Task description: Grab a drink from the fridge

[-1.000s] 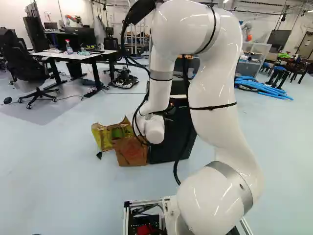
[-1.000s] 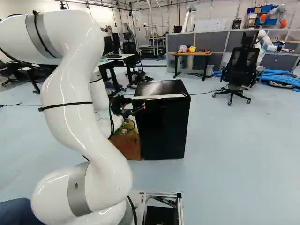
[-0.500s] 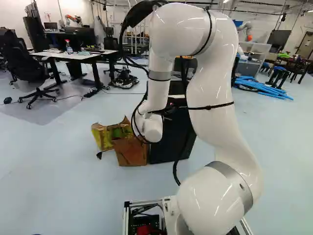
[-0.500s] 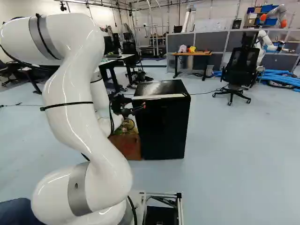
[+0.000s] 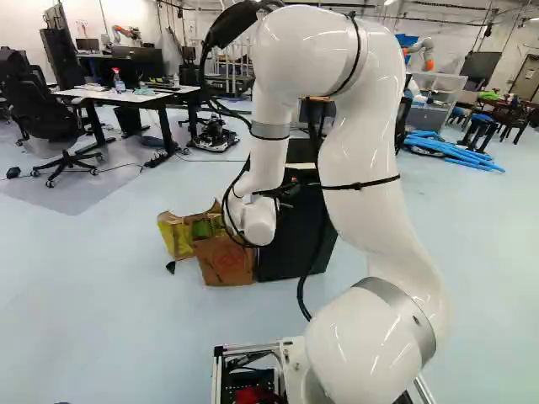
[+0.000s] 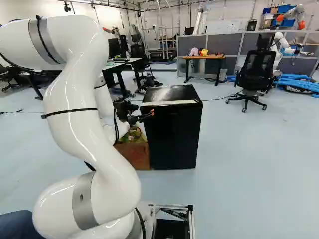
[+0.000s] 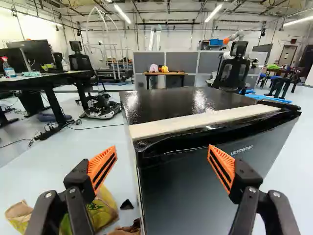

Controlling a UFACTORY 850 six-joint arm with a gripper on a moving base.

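Black two-finger gripper (image 6: pixel 149 114) with orange ribbed pads (image 7: pixel 101 168): released, set wide apart. Positioned near an upper front corner of the glossy black box-shaped fridge (image 6: pixel 174 139), at the left of that unit in the right base view. As seen along the gripper (image 7: pixel 163 147) in the wrist view: one finger against a background of floor outside the side edge, the other against the dark front door (image 7: pixel 195 191). Contact between fingers and door: cannot tell. Along the top front edge, a pale flat strip (image 7: pixel 205 121).

Interior hidden by the door; cannot tell the position of a drink.

White jointed arm (image 6: pixel 79 124): raised from the base, bent over at the top, wrist lowered beside the fridge. Next to the fridge at floor level, an open brown cardboard box (image 5: pixel 226 263); adjoining, a crumpled yellow-and-green bag (image 5: pixel 178 236). On the floor near the bag, a small black triangular piece (image 7: pixel 127 204).

Beyond the fridge in the right base view: a wooden-topped table (image 6: pixel 212 57) and, farther right, a black wheeled office chair (image 6: pixel 254 69).
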